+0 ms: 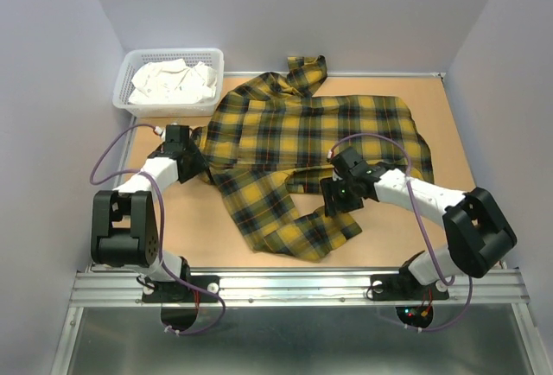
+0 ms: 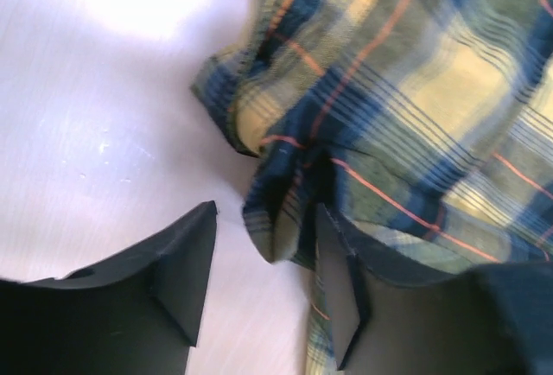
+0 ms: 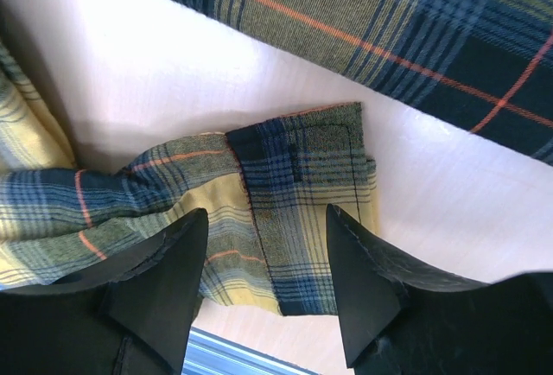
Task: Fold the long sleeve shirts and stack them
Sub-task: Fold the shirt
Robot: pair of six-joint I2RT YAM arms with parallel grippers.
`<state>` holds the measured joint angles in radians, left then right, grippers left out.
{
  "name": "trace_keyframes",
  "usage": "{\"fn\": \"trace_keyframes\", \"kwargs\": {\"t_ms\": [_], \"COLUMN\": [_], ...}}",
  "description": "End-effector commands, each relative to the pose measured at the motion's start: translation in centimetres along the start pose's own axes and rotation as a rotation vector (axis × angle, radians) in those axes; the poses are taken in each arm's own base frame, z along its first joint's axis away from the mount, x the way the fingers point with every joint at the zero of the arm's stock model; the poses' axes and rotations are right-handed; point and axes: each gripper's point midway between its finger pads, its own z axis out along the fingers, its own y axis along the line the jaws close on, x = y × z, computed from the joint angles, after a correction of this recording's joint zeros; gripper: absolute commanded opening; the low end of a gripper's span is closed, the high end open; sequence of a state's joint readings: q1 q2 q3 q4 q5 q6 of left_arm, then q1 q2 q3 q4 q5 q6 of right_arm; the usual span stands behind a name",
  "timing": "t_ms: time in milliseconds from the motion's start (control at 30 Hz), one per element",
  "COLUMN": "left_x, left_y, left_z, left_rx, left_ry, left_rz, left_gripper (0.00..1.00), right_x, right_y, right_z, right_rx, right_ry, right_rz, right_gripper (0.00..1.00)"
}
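One shirt (image 1: pixel 321 137): we see a yellow flannel with dark plaid and thin red lines. It lies spread but rumpled over the middle and far part of the desk (image 1: pixel 197 219), unfolded.
Sleeves: one runs toward the near edge between the two arms and ends in a flat cuff at the right claw. The other bunches up at the far edge, by the back wall.
Left claw (image 2: pixel 266 219): we find it low over the shirt's left edge with its jaws apart. A folded lip of the fabric sits between the fingers, nearer the right-hand one. On the other side we see bare desk between cloth and finger, so nothing is pinched.
Right claw (image 3: pixel 268 215): it is on the shirt's right side with its jaws apart, and it grips nothing.
Cuff (image 3: pixel 302 185): it lies flat on the desk in the gap between the right claw's fingers, with the sleeve trailing off to one side. A broad edge of the shirt crosses the desk just beyond it.
Basket (image 1: pixel 123 92): white, at the far left corner, just beside the shirt's shoulder.
White cloth (image 1: pixel 173 83): it lies heaped inside the basket.
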<state>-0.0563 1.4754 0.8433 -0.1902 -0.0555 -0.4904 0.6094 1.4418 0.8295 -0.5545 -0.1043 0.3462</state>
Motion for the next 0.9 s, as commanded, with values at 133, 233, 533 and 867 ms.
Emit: {"fn": "trace_keyframes", "kwargs": {"t_ms": [133, 233, 533, 867], "left_x": [2.0, 3.2, 3.6, 2.9], "left_y": [3.6, 4.4, 4.6, 5.1], "left_z": [2.1, 2.5, 1.8, 1.2], "left_rx": [-0.058, -0.063, -0.032, -0.045], "left_ry": [0.035, 0.078, 0.099, 0.06], "left_rz": [-0.123, -0.14, -0.137, -0.093], "left_gripper": [0.38, 0.34, 0.37, 0.39], "right_x": [0.0, 0.3, 0.9, 2.4], "right_y": [0.4, 0.2, 0.0, -0.3], "right_z": [-0.1, -0.1, -0.6, 1.1], "right_rx": [0.028, 0.039, 0.048, 0.127], "right_ry": [0.01, 0.02, 0.048, 0.12], "right_rz": [0.006, 0.019, 0.01, -0.023], "right_gripper": [0.62, 0.62, 0.67, 0.85]}}
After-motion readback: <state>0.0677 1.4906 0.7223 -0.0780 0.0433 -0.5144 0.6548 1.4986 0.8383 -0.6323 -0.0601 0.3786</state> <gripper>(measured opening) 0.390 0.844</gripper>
